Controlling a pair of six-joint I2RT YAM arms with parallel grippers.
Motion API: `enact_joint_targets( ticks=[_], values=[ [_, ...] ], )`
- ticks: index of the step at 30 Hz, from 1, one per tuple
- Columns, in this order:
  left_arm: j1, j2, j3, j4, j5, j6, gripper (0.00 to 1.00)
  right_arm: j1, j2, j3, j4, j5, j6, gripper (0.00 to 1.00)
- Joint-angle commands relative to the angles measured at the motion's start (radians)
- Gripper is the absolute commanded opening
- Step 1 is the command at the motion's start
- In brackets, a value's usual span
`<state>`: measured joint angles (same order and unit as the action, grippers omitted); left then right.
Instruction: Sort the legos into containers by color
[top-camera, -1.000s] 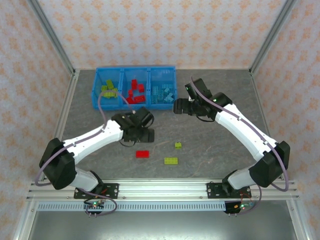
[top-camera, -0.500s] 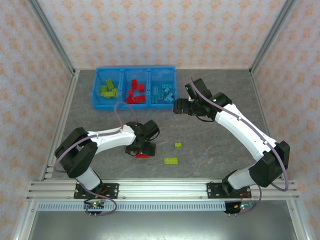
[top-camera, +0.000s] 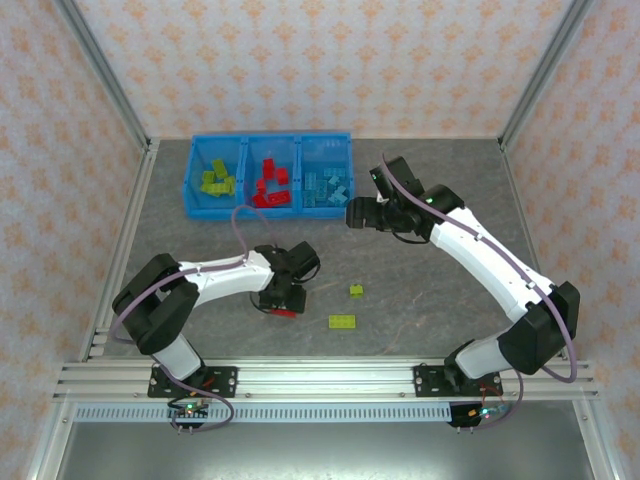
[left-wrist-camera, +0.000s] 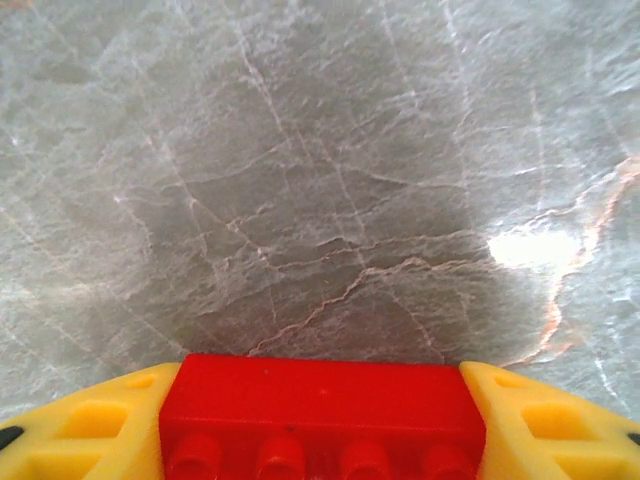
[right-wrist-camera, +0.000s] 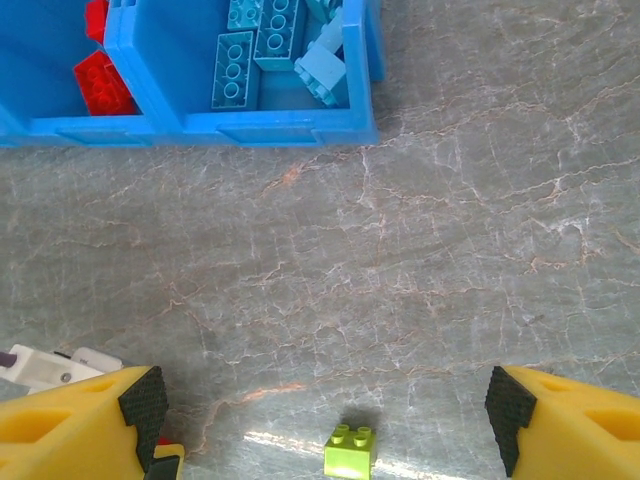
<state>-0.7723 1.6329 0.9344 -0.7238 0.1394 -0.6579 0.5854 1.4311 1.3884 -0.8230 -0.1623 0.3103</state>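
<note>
The left claw (top-camera: 283, 297) is clenched on a red lego brick (left-wrist-camera: 322, 410). Its yellow fingers (left-wrist-camera: 95, 430) press the brick's two short ends, low over the bench (top-camera: 440, 290). Whether the brick rests on the bench or hangs clear of it cannot be told. The brick looks light, rigid and glossy, so it should stand a firm squeeze but could twist or slip if held off-centre. The flat walls below the studs are the sound place to hold.

It belongs in the middle compartment of the blue bin tray (top-camera: 300, 137), among the red bricks (top-camera: 270, 183). The right claw (top-camera: 358, 213) hangs released and empty near the tray's light blue end. Two lime green bricks (top-camera: 342, 321) lie loose on the bench.
</note>
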Motion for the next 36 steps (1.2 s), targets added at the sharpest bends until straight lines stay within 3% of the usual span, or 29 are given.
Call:
enact_joint_targets(
  ticks=[1, 6, 12, 19, 24, 30, 36],
  values=[
    [0.013, -0.065, 0.103, -0.037, -0.076, 0.022, 0.49, -0.004, -0.031, -0.016, -0.012, -0.052, -0.001, 0.85],
    [0.116, -0.085, 0.275, -0.052, -0.12, 0.068, 0.48, -0.002, -0.065, -0.069, 0.033, -0.19, 0.022, 0.85],
    [0.262, 0.017, 0.502, -0.053, -0.2, 0.118, 0.48, 0.035, -0.058, -0.109, 0.06, -0.307, 0.026, 0.85],
    [0.39, 0.199, 0.743, -0.017, -0.296, 0.118, 0.49, 0.07, -0.05, -0.1, 0.039, -0.226, 0.025, 0.85],
    [0.446, 0.424, 0.988, -0.074, -0.267, 0.16, 0.51, 0.071, -0.052, -0.103, 0.032, -0.198, 0.033, 0.85],
    [0.492, 0.574, 1.16, -0.116, -0.24, 0.13, 0.61, 0.074, -0.083, -0.117, 0.032, -0.165, 0.051, 0.86],
    [0.502, 0.581, 1.226, -0.13, -0.221, 0.138, 0.75, 0.074, -0.081, -0.113, 0.024, -0.154, 0.052, 0.86]
  ],
)
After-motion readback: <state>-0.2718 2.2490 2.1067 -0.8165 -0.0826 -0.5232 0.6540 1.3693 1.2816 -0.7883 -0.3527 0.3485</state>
